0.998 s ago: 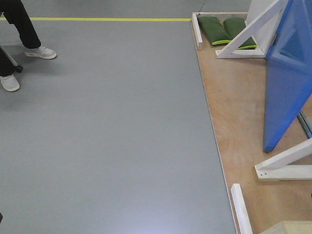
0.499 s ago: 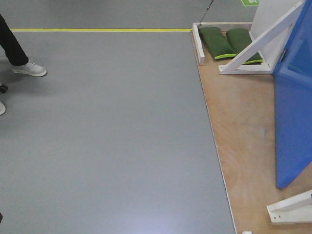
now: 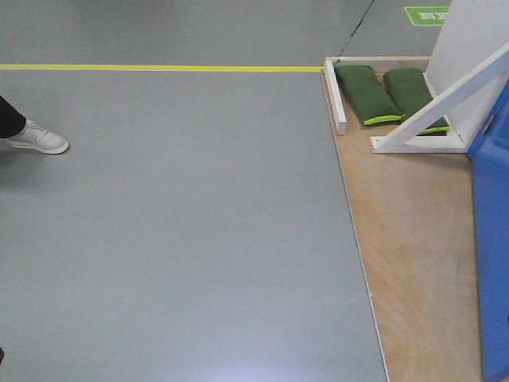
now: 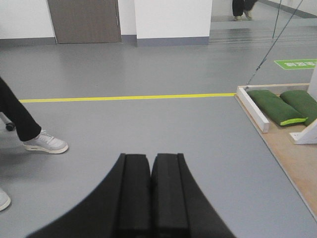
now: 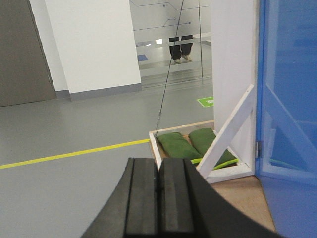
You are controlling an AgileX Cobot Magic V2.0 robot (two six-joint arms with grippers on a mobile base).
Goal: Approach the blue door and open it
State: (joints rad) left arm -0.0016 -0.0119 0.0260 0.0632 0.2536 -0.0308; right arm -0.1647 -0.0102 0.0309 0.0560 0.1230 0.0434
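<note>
Blue door (image 5: 290, 99), glossy flat panel, upright beside white brace (image 5: 228, 131)

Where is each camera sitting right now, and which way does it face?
Front view: up on the robot, tilted down at the grey floor, plywood platform and the blue door at the right edge; no robot part clearly shows.
Left wrist view: behind the left gripper, shut, looking low across the floor to the yellow line and a person's shoe.
Right wrist view: behind the right gripper, shut, facing the blue door and white brace.
Shared: all three show the green sandbags.
</note>
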